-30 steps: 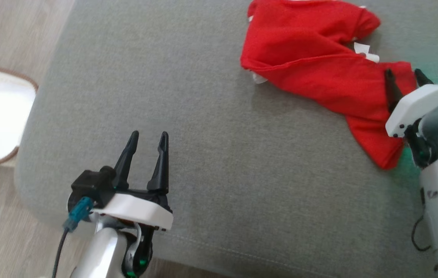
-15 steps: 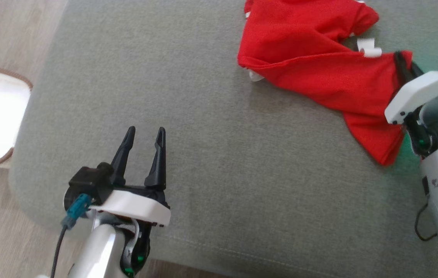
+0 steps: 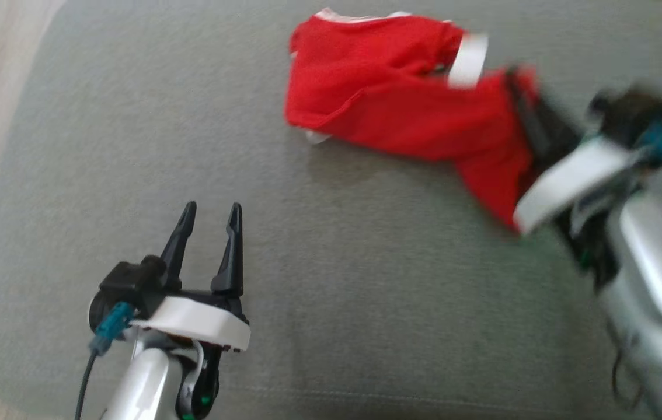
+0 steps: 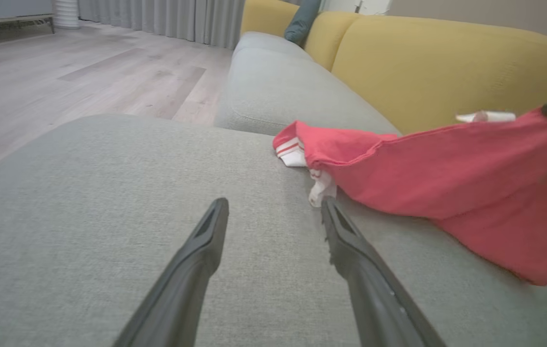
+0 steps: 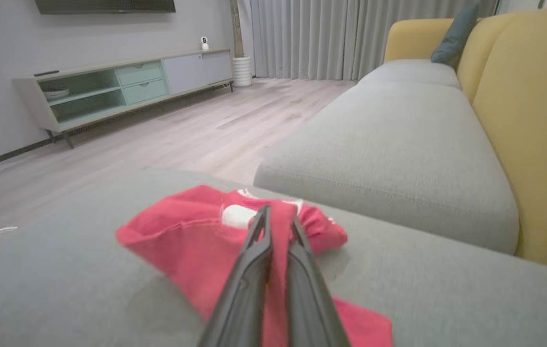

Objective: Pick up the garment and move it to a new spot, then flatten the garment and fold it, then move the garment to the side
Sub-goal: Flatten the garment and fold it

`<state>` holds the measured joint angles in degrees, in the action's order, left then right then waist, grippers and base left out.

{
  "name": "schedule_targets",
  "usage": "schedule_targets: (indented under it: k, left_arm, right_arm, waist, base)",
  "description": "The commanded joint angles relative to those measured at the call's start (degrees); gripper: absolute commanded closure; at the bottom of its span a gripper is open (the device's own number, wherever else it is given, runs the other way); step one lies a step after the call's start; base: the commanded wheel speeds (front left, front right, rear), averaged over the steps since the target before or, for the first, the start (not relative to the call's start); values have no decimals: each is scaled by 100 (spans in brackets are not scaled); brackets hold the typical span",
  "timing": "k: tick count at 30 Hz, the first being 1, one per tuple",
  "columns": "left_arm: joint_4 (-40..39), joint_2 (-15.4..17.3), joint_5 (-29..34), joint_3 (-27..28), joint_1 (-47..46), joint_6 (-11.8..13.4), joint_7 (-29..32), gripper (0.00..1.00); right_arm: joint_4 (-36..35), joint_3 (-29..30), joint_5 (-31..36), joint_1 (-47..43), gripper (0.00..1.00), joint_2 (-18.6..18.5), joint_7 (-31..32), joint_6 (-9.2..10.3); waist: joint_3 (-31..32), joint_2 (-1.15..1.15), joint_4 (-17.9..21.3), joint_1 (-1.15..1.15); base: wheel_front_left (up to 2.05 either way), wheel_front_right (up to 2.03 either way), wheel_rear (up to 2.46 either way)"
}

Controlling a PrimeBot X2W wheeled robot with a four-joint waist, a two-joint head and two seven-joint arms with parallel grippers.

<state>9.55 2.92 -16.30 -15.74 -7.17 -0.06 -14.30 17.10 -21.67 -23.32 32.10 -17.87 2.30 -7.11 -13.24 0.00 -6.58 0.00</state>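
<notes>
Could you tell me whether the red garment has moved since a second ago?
Yes. The garment's end in the right gripper has risen off the grey cushion it lay flat on; the far end stays down.

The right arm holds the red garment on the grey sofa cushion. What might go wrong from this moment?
The right jaws are shut on a narrow fold at one end of the red garment; it may slip out during the lift.
The rest lies bunched on the grey cushion, so a one-ended pull may drag and twist it further.
The left jaws stand open, apart from the cloth, giving no support.
</notes>
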Motion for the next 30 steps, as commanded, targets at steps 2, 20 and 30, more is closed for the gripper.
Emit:
schedule_targets:
  k: [2,20,30]
  left_arm:
    - [-151,70,55,233,-37,-14,-70,0]
    - [-200,180,14,287,77,62,-70,0]
    - [-226,195,-47,320,126,99,-70,0]
  right_arm:
    - [-504,-173,-40,-416,100,-79,38,-37]
    - [-764,-999,609,-2906,100,491,22,-37]
    - [-759,-556,480,-3127,0,619,-102,-37]
  waist:
    - [197,0,298,0]
    - [412,0,1213,0]
    - [509,0,1195,0]
  base:
    - [0,0,0]
    - [0,0,0]
    - [0,0,0]
